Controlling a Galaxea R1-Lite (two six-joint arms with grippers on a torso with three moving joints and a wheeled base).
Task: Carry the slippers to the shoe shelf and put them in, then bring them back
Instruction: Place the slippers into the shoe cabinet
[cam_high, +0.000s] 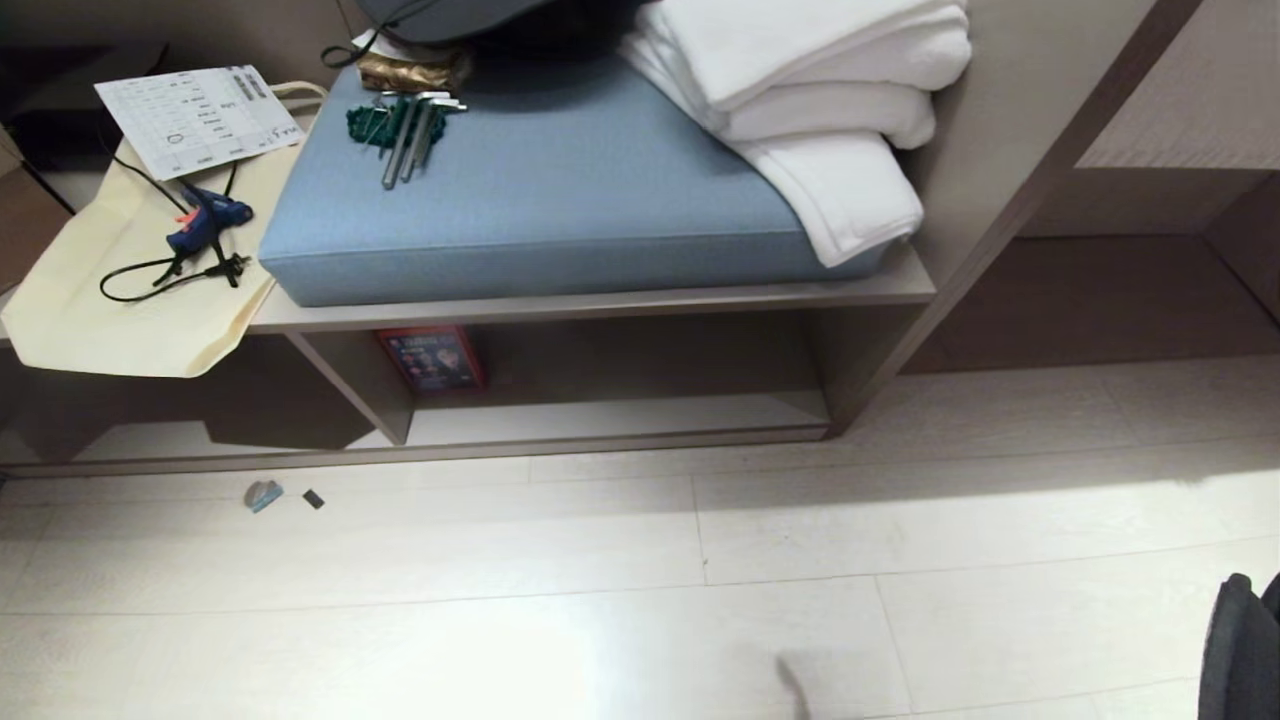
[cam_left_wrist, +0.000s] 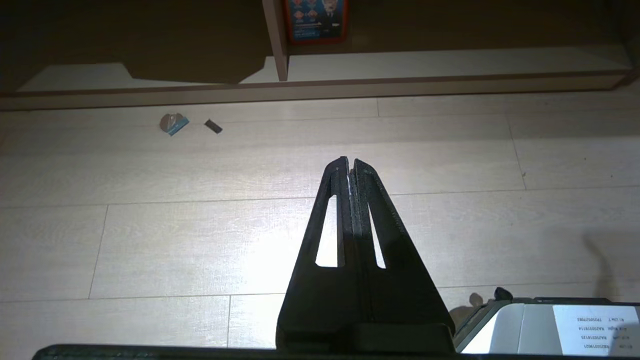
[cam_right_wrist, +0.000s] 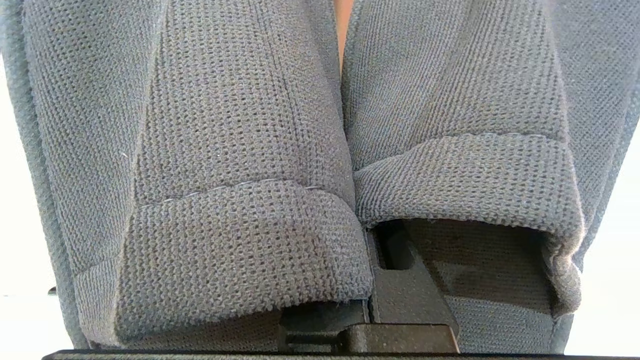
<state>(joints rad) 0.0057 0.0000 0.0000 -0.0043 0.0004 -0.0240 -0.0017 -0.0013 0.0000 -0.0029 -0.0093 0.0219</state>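
Note:
The two dark grey-blue slippers (cam_right_wrist: 240, 165) fill the right wrist view, side by side with their openings toward the camera. My right gripper (cam_right_wrist: 360, 235) is shut on their inner walls, one finger (cam_right_wrist: 405, 295) inside each slipper, tips hidden by the fabric. In the head view a dark edge of the slippers (cam_high: 1240, 650) shows at the bottom right. The shoe shelf (cam_high: 620, 425) is the low taupe cubby ahead, with a pale base board and a divider (cam_high: 360, 385). My left gripper (cam_left_wrist: 349, 162) hangs shut and empty over the floor in front of the shoe shelf (cam_left_wrist: 450, 62).
On top of the shelf lie a blue cushion (cam_high: 560, 200), folded white towels (cam_high: 810, 90), a dark cap (cam_high: 440, 15), hex keys (cam_high: 405, 130), a cream tote bag (cam_high: 130, 300) and a blue glue gun (cam_high: 205, 220). A red box (cam_high: 432, 358) stands inside. Two small scraps (cam_high: 265, 494) lie on the floor.

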